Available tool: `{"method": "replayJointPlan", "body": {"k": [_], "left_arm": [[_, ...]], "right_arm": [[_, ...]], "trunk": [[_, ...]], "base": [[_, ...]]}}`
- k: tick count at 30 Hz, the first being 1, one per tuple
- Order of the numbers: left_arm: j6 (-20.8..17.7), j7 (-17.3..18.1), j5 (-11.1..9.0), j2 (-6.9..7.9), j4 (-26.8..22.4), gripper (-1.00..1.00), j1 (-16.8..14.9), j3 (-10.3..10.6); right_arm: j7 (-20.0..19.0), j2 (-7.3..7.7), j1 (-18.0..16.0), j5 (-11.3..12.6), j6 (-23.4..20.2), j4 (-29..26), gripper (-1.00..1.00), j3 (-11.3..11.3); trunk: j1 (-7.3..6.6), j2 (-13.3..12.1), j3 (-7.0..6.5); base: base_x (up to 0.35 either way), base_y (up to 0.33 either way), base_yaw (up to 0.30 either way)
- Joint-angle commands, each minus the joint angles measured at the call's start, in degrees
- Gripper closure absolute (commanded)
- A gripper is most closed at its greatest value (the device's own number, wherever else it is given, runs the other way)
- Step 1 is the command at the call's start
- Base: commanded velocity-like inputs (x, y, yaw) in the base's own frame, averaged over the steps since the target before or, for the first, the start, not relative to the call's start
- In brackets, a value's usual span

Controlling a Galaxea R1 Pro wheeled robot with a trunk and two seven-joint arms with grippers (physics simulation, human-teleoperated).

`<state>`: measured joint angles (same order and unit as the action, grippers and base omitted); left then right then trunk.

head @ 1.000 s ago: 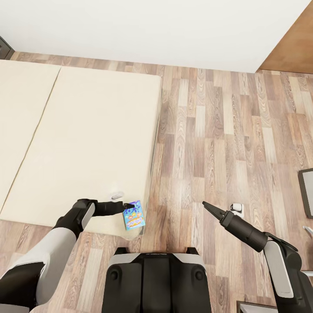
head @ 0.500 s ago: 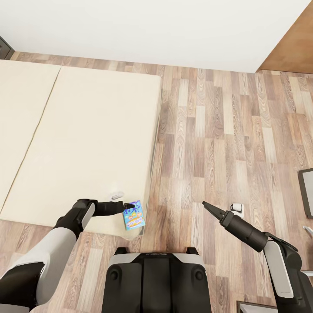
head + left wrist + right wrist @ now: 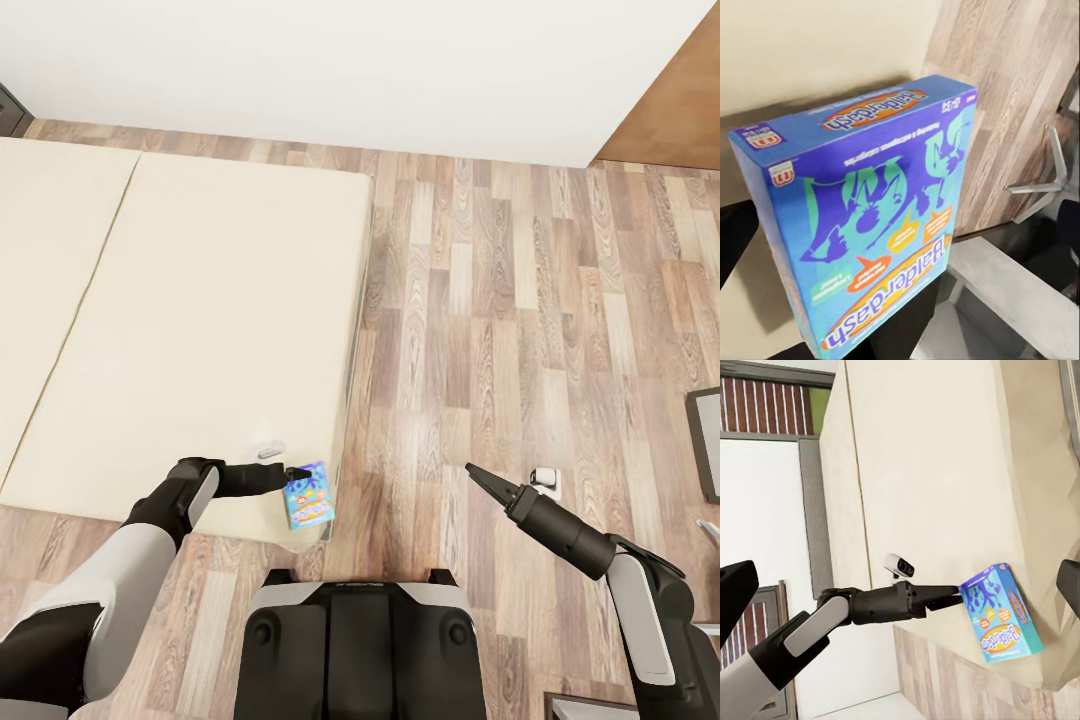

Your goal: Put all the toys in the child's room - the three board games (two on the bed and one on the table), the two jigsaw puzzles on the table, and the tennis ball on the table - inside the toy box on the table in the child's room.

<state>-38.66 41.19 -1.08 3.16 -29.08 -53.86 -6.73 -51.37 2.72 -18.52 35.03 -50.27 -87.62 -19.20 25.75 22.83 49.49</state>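
Nothing has moved: the left gripper touches the blue board game at the bed's near corner, while the right gripper hangs clenched.

Bedroom: beige bed, wood-plank floor (white walls).

The bed runs off the picture's left edge, so its left side is cut. On the blue board game, the small print beside the title is too blurred to read, and its lower corner is cropped. A grey-framed thing on the floor, well right of the bed, is cut by the edge.
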Motion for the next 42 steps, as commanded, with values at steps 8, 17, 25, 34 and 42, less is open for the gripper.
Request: {"method": "replayJointPlan", "body": {"k": [8, 17, 25, 34, 42], "left_arm": [[-0.5, 1.1, 0.1, -0.02, 0.0, -1.0, 0.0, -0.2], [-0.5, 1.1, 0.1, -0.15, 0.0, -1.0, 0.0, -0.2], [-0.5, 1.2, 0.2, -0.17, 0.0, -1.0, 0.0, -0.2], [-0.1, 0.8, 0.3, 0.14, 0.0, -1.0, 0.0, 0.0], [0.0, 1.2, 0.0, 5.14, -0.2, -1.0, 0.1, -0.5]], "right_arm": [[-0.1, 0.0, 0.0, 0.0, -0.3, 0.0, -1.0, 0.0], [-0.1, 0.0, 0.0, 0.0, -0.3, 0.0, -1.0, 0.0], [-0.1, 0.0, 0.0, 0.0, -0.3, 0.0, -1.0, 0.0], [-0.1, 0.0, 0.0, 0.0, -0.3, 0.0, -1.0, 0.0], [-0.1, 0.0, 0.0, 0.0, -0.3, 0.0, -1.0, 0.0]], "trunk": [[0.03, 0.1, 0.06], [0.03, 0.1, 0.06], [0.03, 0.1, 0.06], [0.03, 0.1, 0.06], [0.03, 0.1, 0.06]], "base": [[0.0, 0.0, 0.0], [0.0, 0.0, 0.0], [0.0, 0.0, 0.0], [0.0, 0.0, 0.0], [0.0, 0.0, 0.0]]}}
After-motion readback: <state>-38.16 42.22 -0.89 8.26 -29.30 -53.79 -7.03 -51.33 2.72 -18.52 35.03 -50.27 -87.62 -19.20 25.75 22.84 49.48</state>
